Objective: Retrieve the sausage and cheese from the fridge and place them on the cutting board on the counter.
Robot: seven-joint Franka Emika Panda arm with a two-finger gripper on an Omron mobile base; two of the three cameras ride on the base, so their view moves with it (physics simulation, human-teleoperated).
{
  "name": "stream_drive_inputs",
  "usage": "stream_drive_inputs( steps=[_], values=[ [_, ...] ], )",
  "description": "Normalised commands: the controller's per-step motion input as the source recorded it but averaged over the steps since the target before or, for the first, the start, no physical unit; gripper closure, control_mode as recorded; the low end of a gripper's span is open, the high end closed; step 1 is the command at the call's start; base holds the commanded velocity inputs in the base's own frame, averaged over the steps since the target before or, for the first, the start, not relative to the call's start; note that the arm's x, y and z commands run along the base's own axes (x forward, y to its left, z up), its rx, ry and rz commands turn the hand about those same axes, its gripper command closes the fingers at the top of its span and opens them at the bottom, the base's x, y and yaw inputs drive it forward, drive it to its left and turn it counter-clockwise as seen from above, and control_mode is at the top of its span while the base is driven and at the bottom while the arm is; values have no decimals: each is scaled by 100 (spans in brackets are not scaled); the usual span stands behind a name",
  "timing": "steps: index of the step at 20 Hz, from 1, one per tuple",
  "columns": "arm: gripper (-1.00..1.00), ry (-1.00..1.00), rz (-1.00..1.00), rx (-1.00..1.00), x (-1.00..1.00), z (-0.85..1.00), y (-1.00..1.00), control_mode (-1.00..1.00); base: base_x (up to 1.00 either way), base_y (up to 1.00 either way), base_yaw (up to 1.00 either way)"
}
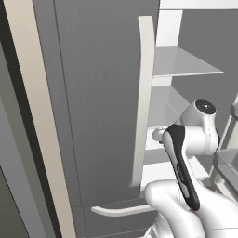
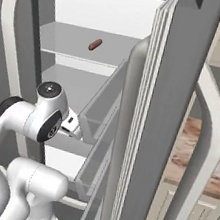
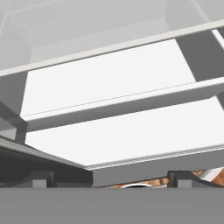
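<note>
With the fridge (image 2: 180, 93) door open, the gripper (image 3: 113, 179), fingers apparently apart and empty, must next rise toward the sausage (image 2: 95, 44).

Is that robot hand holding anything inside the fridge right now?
No, nothing sits between the gripper fingertips, which stand apart. The sausage lies untouched on an upper fridge shelf.
</note>
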Motion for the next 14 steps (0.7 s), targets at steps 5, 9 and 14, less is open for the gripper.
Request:
stream_drive_inputs(
  steps=[5,9,14],
  values=[
    [-100,0,0,0,0,0,0,100,2,-2,0],
    [-100,0,0,0,0,0,0,100,0,0,0],
    [-100,0,0,0,0,0,0,100,0,0,0]
  ],
)
